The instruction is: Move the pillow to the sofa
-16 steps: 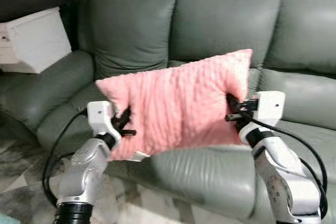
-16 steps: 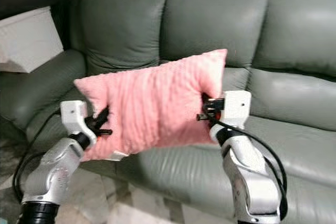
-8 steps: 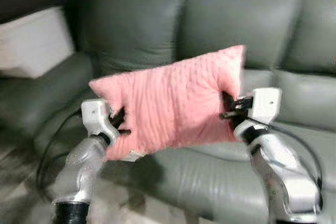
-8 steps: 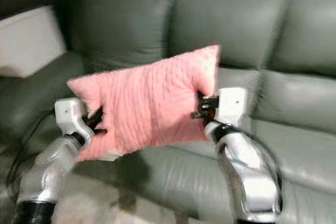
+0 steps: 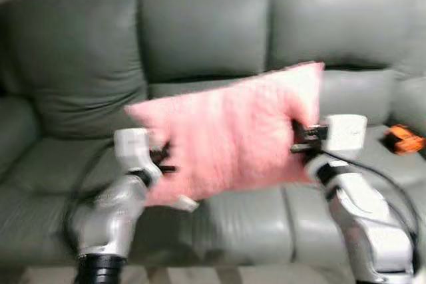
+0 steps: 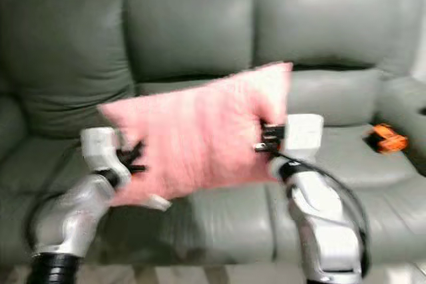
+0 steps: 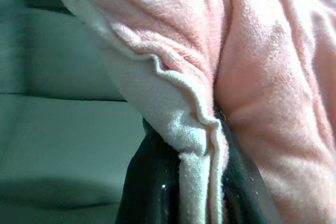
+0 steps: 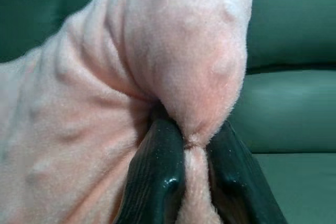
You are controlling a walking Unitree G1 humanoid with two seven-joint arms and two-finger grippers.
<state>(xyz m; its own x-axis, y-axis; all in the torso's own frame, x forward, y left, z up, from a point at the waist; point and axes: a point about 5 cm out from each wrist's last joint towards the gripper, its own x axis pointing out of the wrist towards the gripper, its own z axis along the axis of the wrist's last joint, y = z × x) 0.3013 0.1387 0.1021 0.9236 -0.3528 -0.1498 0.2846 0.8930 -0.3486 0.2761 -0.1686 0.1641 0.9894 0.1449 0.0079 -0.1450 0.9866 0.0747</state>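
Pinching the pillow by its two ends, left gripper and right gripper jaws clamped on the fabric, the robot holds it in the air over the sofa seat, so next I'd judge lowering and releasing.

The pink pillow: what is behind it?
Behind the pink pillow, held up by the left claw and right claw, is the green sofa. The seat and lower backrest directly behind it are covered.
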